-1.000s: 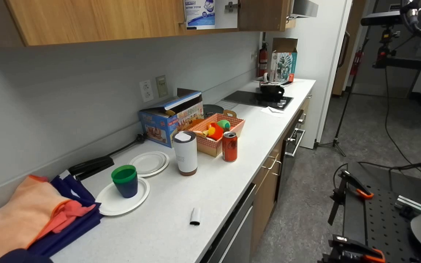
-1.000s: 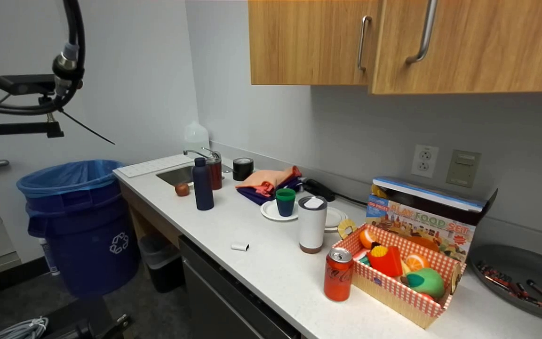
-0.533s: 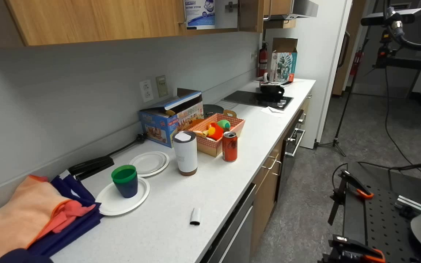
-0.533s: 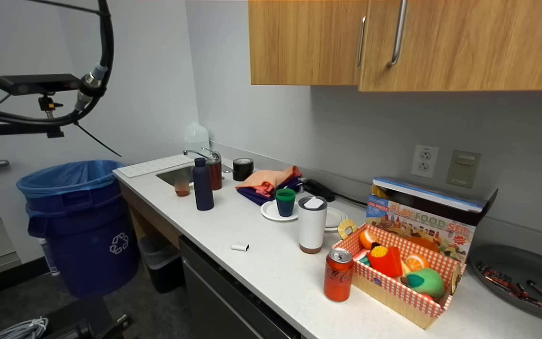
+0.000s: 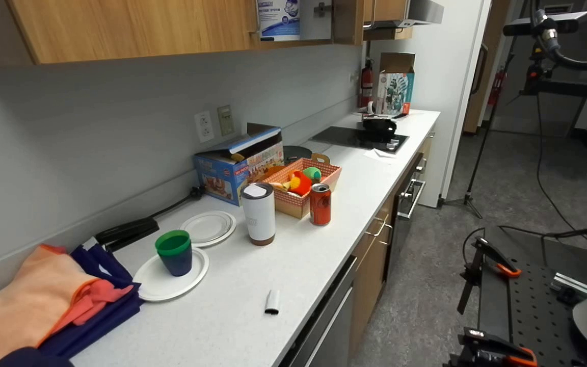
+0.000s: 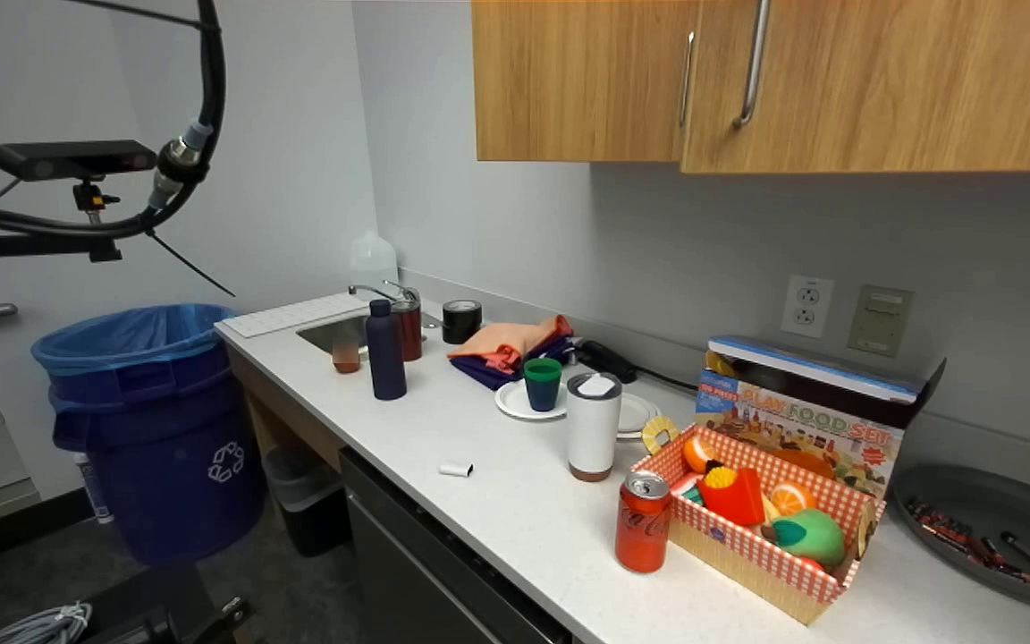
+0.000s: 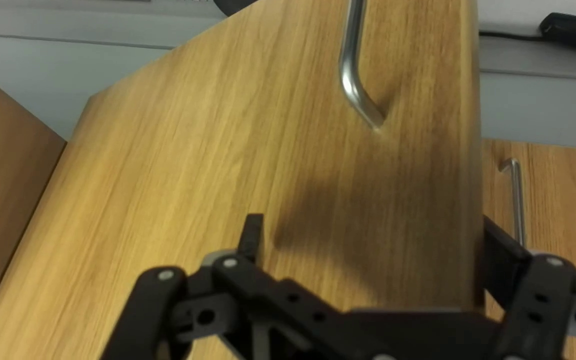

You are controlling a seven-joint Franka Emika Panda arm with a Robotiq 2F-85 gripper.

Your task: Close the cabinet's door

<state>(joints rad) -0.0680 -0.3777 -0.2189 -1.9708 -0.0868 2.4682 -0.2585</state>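
Wood grain fills the wrist view: the cabinet door point(image 7: 208, 165) stands ajar, the gripper point(image 7: 373, 235) spread, 1 finger point(image 7: 252, 235) over its face, 1 beside its edge (contact, I can't tell). Only that view catches the fingers; in an exterior view a blue-and-white package point(image 5: 279, 19) shows inside the cabinet point(image 5: 130, 30). On the counter point(image 6: 515, 510) below: red can point(image 6: 643, 523), white tumbler point(image 6: 593, 429), checked basket point(image 6: 741, 563).

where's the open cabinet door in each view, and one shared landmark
In an exterior view: open cabinet door, top, right of centre.
In an exterior view: the door, top right.
Wrist view: the door, across the middle.
Landmark: black corded device, top right in wrist view, lower than the door in both exterior views.
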